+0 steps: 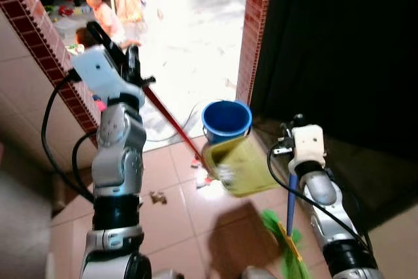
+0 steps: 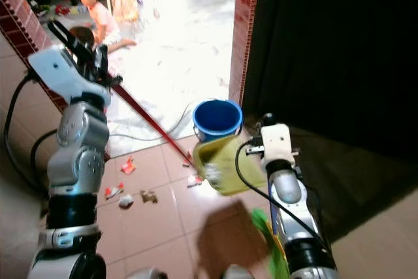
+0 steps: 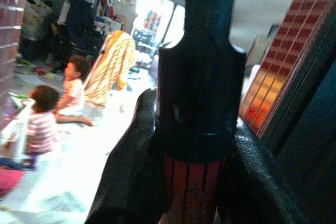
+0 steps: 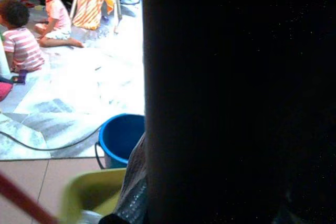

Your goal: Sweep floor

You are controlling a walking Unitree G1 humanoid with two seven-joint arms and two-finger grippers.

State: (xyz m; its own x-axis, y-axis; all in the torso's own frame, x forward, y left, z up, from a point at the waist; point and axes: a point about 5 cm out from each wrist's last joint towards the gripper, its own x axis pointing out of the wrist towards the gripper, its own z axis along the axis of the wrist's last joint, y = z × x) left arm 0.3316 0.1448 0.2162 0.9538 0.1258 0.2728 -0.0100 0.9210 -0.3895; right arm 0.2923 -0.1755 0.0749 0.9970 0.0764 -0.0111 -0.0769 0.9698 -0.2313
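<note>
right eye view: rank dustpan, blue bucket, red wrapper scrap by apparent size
Largest to smallest, as they look in that view:
1. Dustpan, yellow-green, tilted, nearer the camera, so its lead over the bucket may be partly nearness.
2. Blue bucket, partly hidden behind the dustpan.
3. Red wrapper scrap, far smaller, on the tiles.

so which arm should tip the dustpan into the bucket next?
Left. Its gripper holds the red dustpan handle, and the yellow-green dustpan already hangs beside the blue bucket. The right holds the broom.
</note>
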